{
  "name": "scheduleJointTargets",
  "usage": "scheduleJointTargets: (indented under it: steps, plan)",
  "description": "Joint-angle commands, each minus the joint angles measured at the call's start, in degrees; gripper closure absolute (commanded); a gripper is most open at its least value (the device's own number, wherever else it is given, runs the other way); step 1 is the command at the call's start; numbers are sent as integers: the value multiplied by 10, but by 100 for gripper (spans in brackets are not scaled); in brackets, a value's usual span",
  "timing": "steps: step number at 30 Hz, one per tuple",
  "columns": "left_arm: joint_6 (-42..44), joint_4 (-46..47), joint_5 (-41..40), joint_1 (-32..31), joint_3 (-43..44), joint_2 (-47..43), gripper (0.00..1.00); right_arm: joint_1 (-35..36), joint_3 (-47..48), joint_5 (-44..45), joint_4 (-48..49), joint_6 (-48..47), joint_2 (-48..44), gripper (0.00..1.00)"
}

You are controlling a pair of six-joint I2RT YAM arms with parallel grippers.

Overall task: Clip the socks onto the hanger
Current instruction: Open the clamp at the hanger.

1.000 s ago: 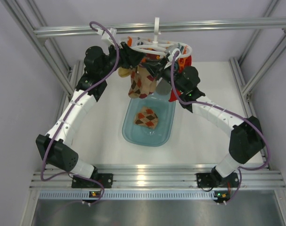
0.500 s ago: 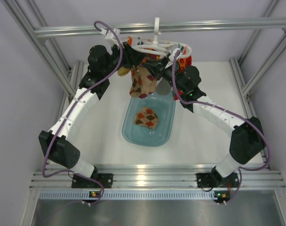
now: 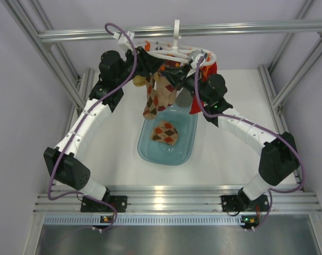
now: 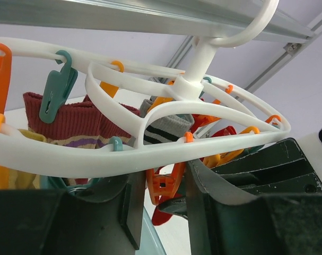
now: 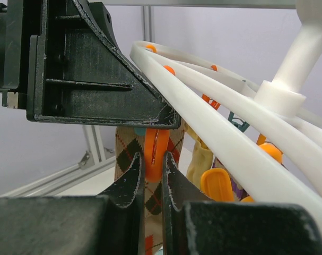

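White tabletop (image 3: pixel 113 159) holds a blue tray (image 3: pixel 146 149) with one argyle sock (image 3: pixel 165 133), and above it the hanger (image 3: pixel 174 53) rings crowd both wrist views, where the right gripper (image 5: pixel 153 162) pinches an orange clip (image 5: pixel 155 144) over a hanging sock (image 5: pixel 128 154) while the left gripper (image 4: pixel 162 199) gapes, seemingly around the same clip (image 4: pixel 166 181).

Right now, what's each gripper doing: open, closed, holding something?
Left gripper: cannot be told; an orange clip sits between its jaws.
Right gripper: closed on an orange hanger clip.
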Motion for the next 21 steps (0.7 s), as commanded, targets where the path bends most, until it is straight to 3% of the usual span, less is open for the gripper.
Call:
scheduleJointTargets:
  steps: [1, 3, 4, 7, 10, 14, 21]
  plan:
    - [-33, 59, -37, 6, 4, -11, 87, 9, 0, -69, 18, -3, -31, 97]
    - [-38, 58, -30, 5, 4, -10, 99, 9, 2, -69, 8, -3, -32, 86]
    - [-43, 58, -25, 6, 3, -9, 100, 8, 2, -68, 3, -3, -36, 70]
    - [-48, 51, -21, 6, 1, -6, 100, 2, -15, -63, -3, -2, -49, 57]
    - [-45, 36, -25, 5, 2, -4, 100, -3, -49, -59, -8, -6, -70, 52]
    - [-48, 26, -30, 6, 2, -4, 100, -9, -69, -69, -29, -11, -83, 52]
    - [-70, 36, -34, 5, -17, -13, 100, -11, -28, -54, -12, 20, -62, 55]
